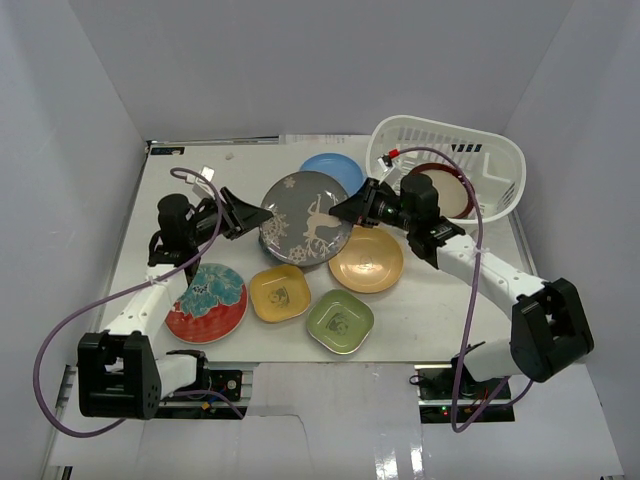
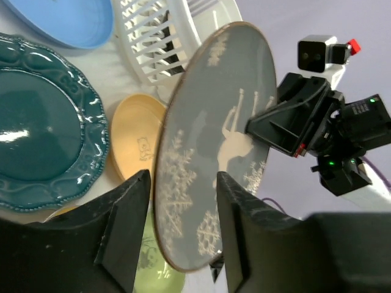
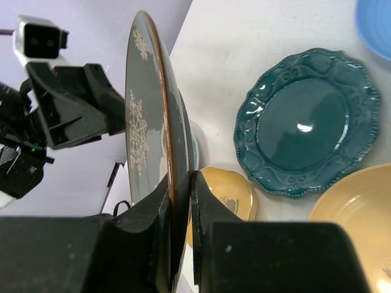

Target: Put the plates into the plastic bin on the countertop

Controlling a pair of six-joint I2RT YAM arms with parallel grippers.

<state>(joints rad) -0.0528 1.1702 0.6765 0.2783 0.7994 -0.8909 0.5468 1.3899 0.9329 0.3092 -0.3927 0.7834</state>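
The grey patterned plate point(image 1: 305, 217) is held face up above the countertop point(image 1: 430, 310), between my two arms. My right gripper point(image 1: 350, 210) is shut on its right rim point(image 3: 181, 180). My left gripper point(image 1: 245, 213) straddles the opposite rim with its jaws open point(image 2: 183, 180), and a gap shows on both sides of the plate point(image 2: 214, 140). The white plastic bin point(image 1: 500, 145) stands at the back right with a maroon-rimmed plate point(image 1: 450, 190) inside. The teal scalloped plate point(image 3: 305, 122) lies flat below the lifted one.
More plates lie flat on the countertop: light blue point(image 1: 332, 170) at the back, orange point(image 1: 366, 258), yellow point(image 1: 279, 292), green point(image 1: 340, 321), and red with a teal flower point(image 1: 206, 300) at the front left. Pale grey walls close in the sides and the back.
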